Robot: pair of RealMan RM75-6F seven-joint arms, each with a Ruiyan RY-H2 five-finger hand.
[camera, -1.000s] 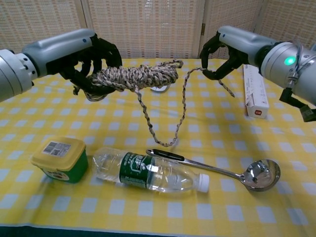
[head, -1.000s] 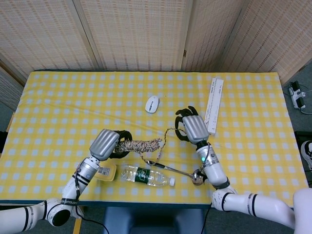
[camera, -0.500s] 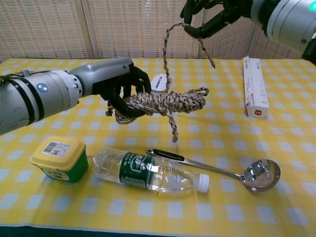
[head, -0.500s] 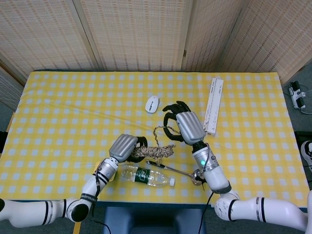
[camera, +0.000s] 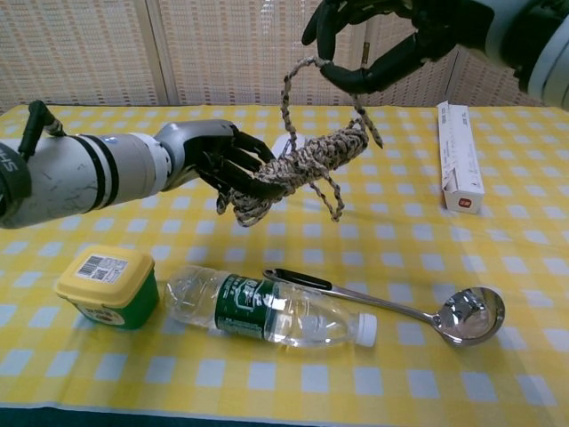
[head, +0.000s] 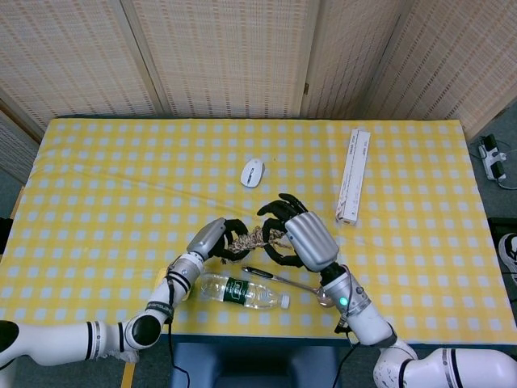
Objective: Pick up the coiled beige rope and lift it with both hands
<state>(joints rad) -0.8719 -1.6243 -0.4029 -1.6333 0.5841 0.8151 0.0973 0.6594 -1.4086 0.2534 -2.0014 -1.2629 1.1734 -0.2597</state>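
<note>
From the head view, the coiled beige braided rope (head: 254, 239) hangs above the yellow checked tabletop (head: 97, 178), the left hand (head: 212, 239) at its nine o'clock, the right hand (head: 300, 238) at three. In the chest view the left fingers (camera: 233, 173) clamp the coil's lower end while the right fingers (camera: 373, 73) pinch a loose strand at twelve o'clock. If that strand slips, I'd expect the coil to unravel onto the clear plastic water bottle (camera: 267, 310).

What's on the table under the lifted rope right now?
Beneath the rope, bare yellow checked tablecloth; nearer the camera lie the ladle and water bottle. The white mouse behind is mostly hidden.

Coiled beige rope (head: 255, 239), frame centre: gripped between left hand (head: 212, 239) and right hand (head: 302, 238), above water bottle (head: 244, 292).
</note>
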